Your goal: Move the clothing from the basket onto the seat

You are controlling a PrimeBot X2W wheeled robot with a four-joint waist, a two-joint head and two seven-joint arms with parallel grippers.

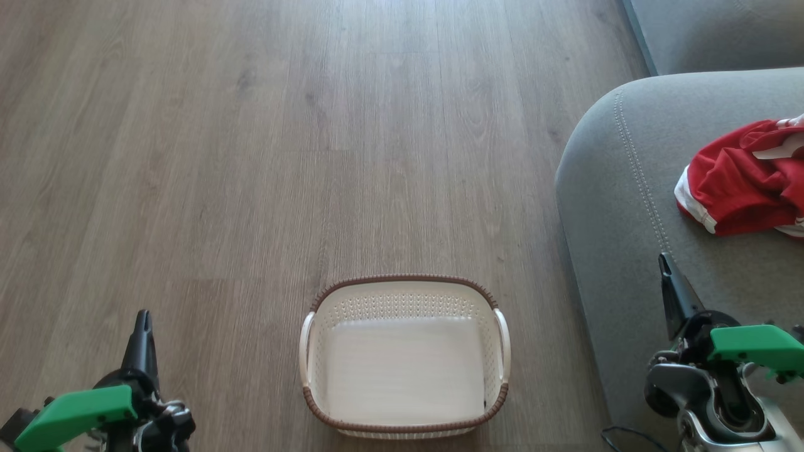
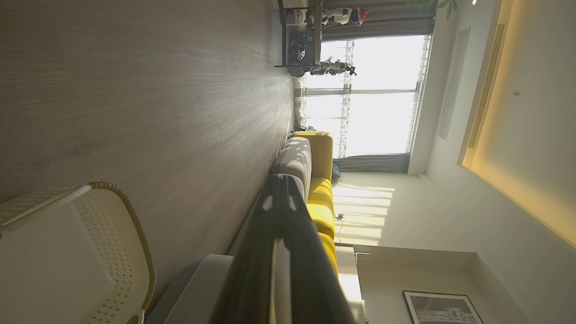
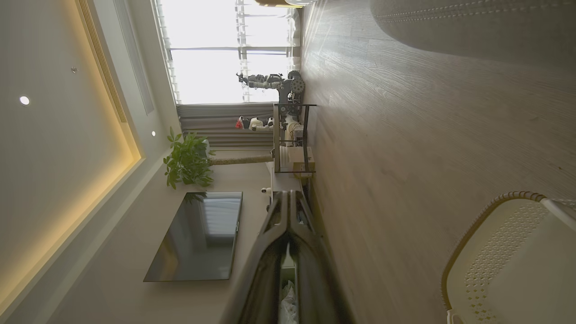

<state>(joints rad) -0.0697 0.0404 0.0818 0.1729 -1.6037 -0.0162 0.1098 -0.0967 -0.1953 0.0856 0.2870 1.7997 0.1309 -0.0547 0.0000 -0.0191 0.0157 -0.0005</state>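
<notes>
I had the left gripper [image 1: 144,319] and right gripper [image 1: 664,263] closed on nothing, and the clothing [image 1: 738,188] lay on the seat [image 1: 628,207].

Nearest me, the left gripper hung at lower left over the wood floor [image 1: 251,157], its two dark fingers pressed together. The right gripper sat at lower right above the seat's front edge, fingers likewise together. Between them the basket [image 1: 402,280] stood upright on the floor near the seat, its pale bottom in plain sight. Farther off to my right, the red clothing lay bunched on top of the seat, well apart from the basket and cut off by the picture's edge.
</notes>
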